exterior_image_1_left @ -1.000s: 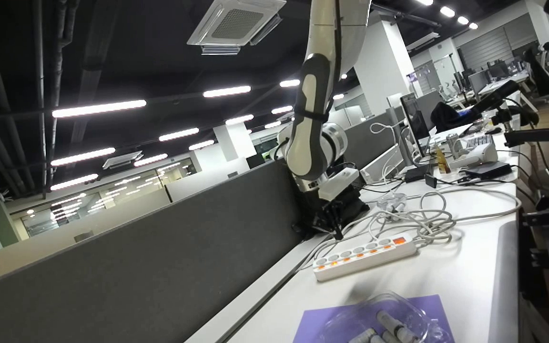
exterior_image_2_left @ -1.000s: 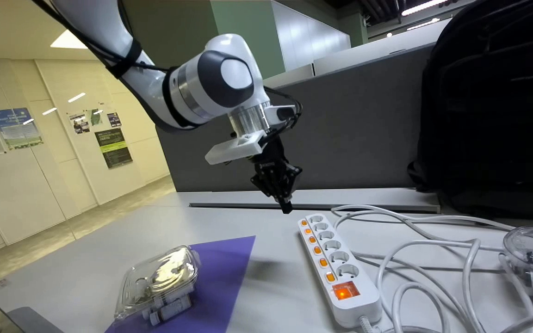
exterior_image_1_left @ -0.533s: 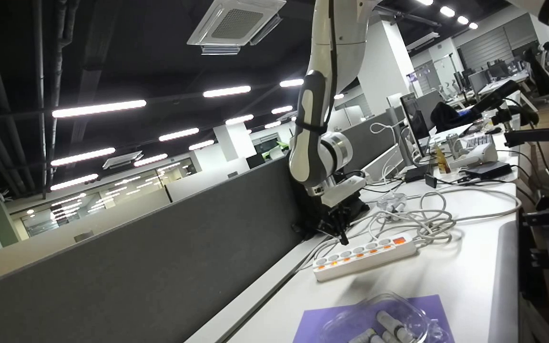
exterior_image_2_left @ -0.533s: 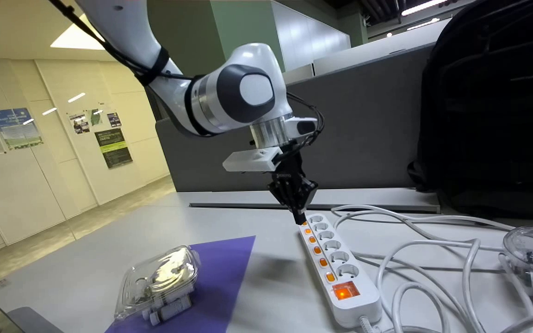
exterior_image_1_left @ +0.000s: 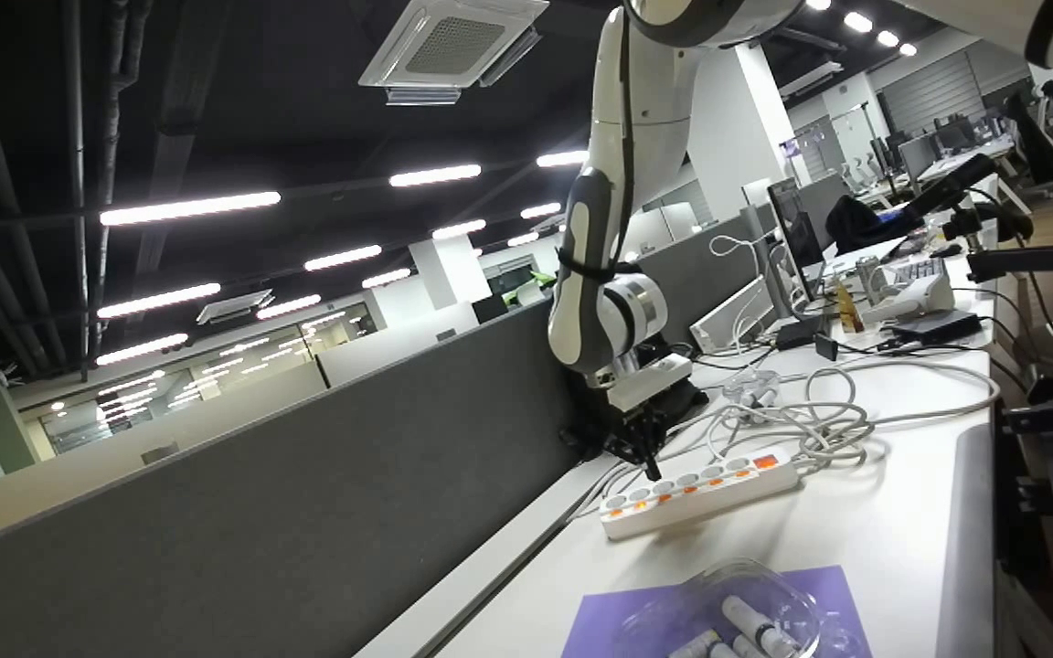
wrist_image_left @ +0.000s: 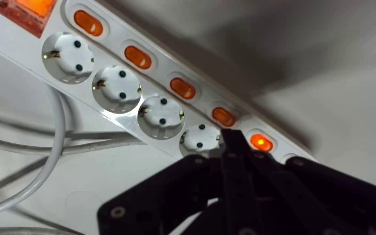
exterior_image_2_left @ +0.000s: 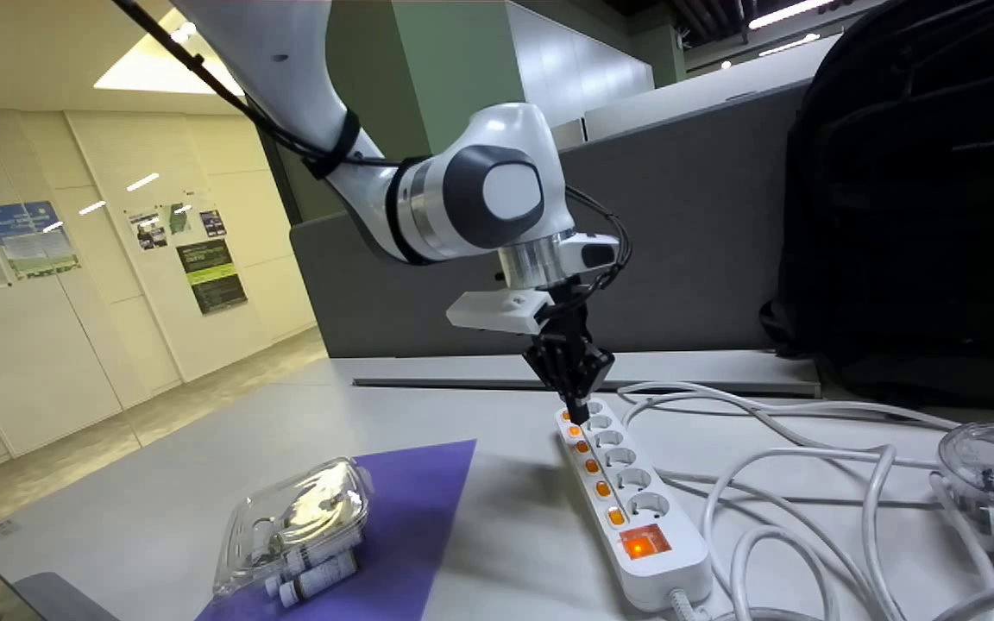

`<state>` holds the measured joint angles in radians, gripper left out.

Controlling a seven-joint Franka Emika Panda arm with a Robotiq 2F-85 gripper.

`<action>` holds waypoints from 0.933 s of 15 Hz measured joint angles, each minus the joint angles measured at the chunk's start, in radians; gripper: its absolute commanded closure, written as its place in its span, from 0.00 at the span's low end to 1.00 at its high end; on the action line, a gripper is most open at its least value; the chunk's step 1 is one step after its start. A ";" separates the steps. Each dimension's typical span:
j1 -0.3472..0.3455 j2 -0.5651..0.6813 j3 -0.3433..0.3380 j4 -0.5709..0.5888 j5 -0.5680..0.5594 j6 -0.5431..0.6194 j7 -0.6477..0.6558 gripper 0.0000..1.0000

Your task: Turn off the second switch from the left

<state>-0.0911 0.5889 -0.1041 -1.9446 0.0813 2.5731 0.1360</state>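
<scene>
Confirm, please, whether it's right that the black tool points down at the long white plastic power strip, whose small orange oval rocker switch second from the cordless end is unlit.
Not quite: that small orange oval rocker switch is lit, glowing brightly in the wrist view. The black tool does point down at the long white plastic power strip.

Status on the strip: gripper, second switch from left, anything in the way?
Gripper shut, at power strip. Second switch from left lit, not yet off; tip beside it, contact unclear. Nothing seen in the way; cords lie socket-side.
</scene>
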 measured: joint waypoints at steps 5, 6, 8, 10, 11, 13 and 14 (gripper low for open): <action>0.005 0.055 0.002 0.055 0.000 -0.020 0.000 1.00; 0.007 0.064 0.004 0.065 0.000 -0.023 0.000 1.00; 0.011 0.077 0.007 0.080 0.000 -0.027 0.000 1.00; 0.014 0.086 0.011 0.094 -0.001 -0.032 0.000 1.00; 0.016 0.088 0.014 0.100 -0.001 -0.032 -0.001 1.00; 0.019 0.089 0.020 0.104 -0.001 -0.032 -0.001 1.00; 0.020 0.089 0.022 0.107 -0.001 -0.034 -0.001 1.00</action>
<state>-0.0710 0.6779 -0.0821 -1.8378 0.0804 2.5395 0.1345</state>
